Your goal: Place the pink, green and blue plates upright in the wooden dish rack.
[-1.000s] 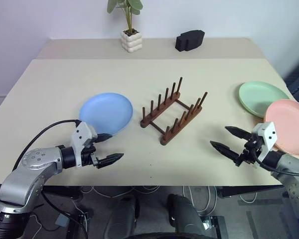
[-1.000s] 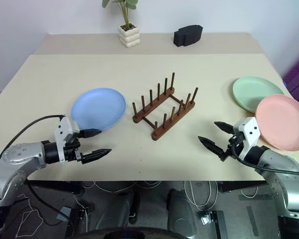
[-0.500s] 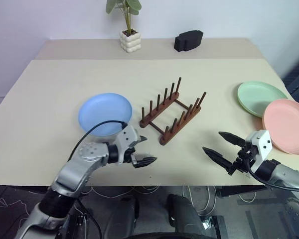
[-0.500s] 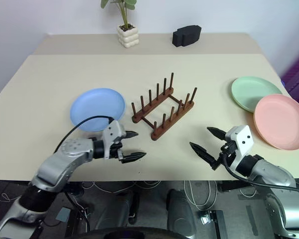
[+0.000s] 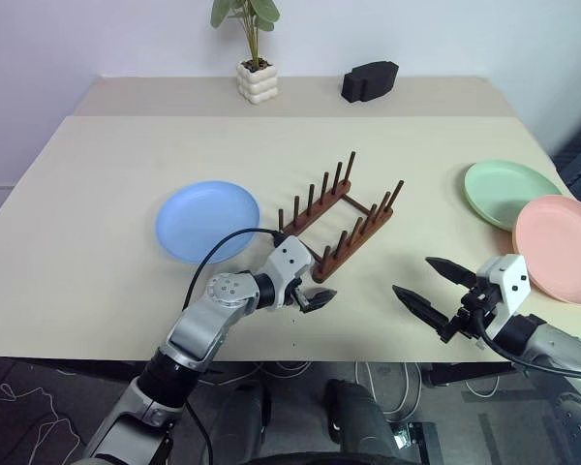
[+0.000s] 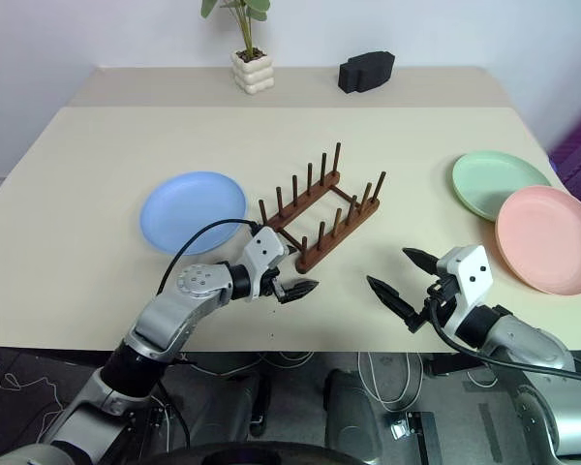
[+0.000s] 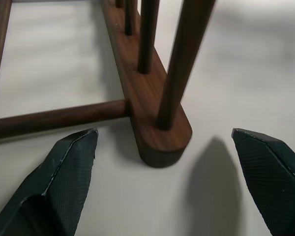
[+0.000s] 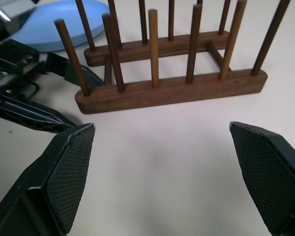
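Note:
The wooden dish rack (image 5: pixel 334 213) stands empty at mid-table, its pegs upright. Left of it the blue plate (image 5: pixel 207 221) lies flat. At the right edge lie the green plate (image 5: pixel 511 191) and, nearer and overlapping it, the pink plate (image 5: pixel 562 247). My left gripper (image 5: pixel 315 295) is open just in front of the rack's near end; in the left wrist view its fingers (image 7: pixel 73 167) stand either side of the rail end (image 7: pixel 162 137) without touching it. My right gripper (image 5: pixel 413 276) is open and empty above the table, to the right of the rack (image 8: pixel 172 91).
A potted plant (image 5: pixel 256 73) and a black object (image 5: pixel 370 79) sit on the raised strip at the table's back. A black cable (image 5: pixel 218 254) loops from my left arm over the table near the blue plate. The table's front edge runs just below both grippers.
My left arm has swung right, from in front of the blue plate to the near end of the rack. The right gripper has hardly moved. Plates and rack are where they were.

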